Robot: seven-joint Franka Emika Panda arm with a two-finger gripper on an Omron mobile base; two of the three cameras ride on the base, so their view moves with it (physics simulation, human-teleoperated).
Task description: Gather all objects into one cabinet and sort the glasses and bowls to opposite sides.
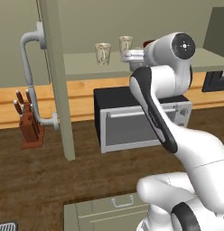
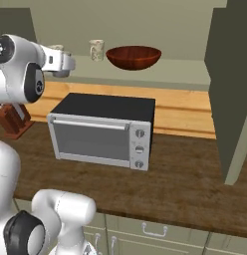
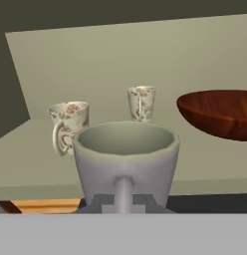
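My gripper (image 3: pixel 124 191) is shut on the handle of the pale grey-lilac mug (image 3: pixel 125 154), held upright just in front of the cabinet shelf (image 3: pixel 210 159). On the shelf behind it stand two cream speckled glasses (image 3: pixel 70 119) (image 3: pixel 141 103), and the dark red-brown bowl (image 3: pixel 217 112) sits to their right. From the left base camera, the gripper (image 1: pixel 132 57) hangs at the shelf's front edge, right of the glasses (image 1: pixel 103 53) (image 1: pixel 126 44). The right base camera shows the gripper (image 2: pixel 65 63) left of a glass (image 2: pixel 96 50) and the red-brown bowl (image 2: pixel 134 56).
The cabinet's open door (image 1: pixel 57 81) with its curved grey handle (image 1: pixel 30 67) juts out on the left; another door (image 2: pixel 230 89) hangs open on the right. A toaster oven (image 2: pixel 103 127) stands on the wooden counter below the shelf, beside a knife block (image 1: pixel 29 124).
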